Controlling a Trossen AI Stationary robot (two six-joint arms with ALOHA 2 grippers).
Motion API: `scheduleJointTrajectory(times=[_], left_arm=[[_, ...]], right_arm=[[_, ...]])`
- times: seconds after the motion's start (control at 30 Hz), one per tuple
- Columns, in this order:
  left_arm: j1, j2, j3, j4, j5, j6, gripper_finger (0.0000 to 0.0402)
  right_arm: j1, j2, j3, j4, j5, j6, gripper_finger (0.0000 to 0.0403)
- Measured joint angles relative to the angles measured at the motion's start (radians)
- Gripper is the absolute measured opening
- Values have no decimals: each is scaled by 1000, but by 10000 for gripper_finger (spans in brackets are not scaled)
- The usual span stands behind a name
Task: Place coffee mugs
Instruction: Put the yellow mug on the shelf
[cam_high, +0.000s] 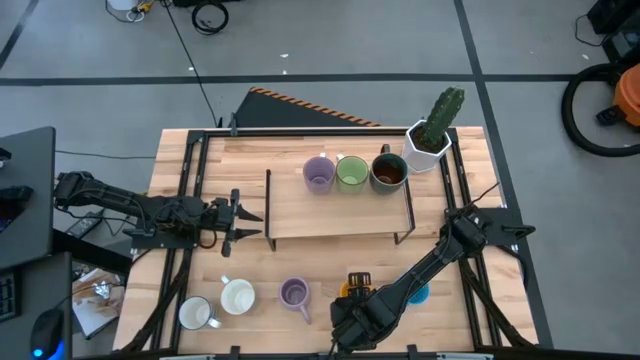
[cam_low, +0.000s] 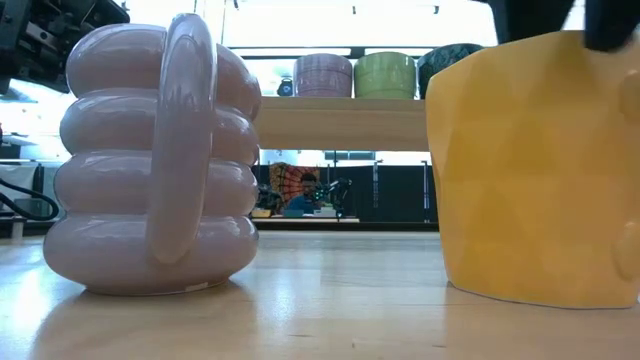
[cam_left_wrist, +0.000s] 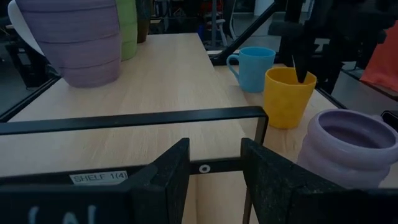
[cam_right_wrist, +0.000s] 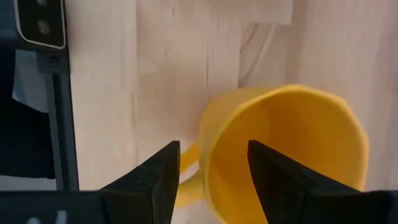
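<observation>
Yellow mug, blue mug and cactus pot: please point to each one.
Yellow mug (cam_left_wrist: 286, 99), left wrist view, on its outer wall.
Blue mug (cam_left_wrist: 255, 70), left wrist view, on its wall.
Cactus pot (cam_high: 424, 150), high view, on its white side.

3 mugs (cam_high: 352, 172), lilac, green and dark, stand on the shelf; 2 white (cam_high: 238, 297), lilac (cam_high: 294, 293), orange (cam_right_wrist: 286, 149) and blue (cam_left_wrist: 254, 67) stand upright below.

The right gripper (cam_right_wrist: 208, 165) points straight down, fingers parted; the left gripper (cam_left_wrist: 214, 168) reaches level, fingers apart.
</observation>
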Motion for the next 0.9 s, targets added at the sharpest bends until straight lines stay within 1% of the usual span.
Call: scheduleJointTrajectory(times=[0.23, 0.37, 0.67, 0.9], left_arm=[[0, 0, 0, -1, 0, 0, 149], [0, 0, 0, -1, 0, 0, 149], [0, 0, 0, -1, 0, 0, 149], [0, 0, 0, -1, 0, -1, 149]], right_arm=[[-4, -1, -52, 5, -15, 36, 191], [-4, -2, -85, 30, -24, 36, 178], [-32, -2, -131, 58, -78, 56, 121], [-43, -2, -131, 55, -95, 61, 61]])
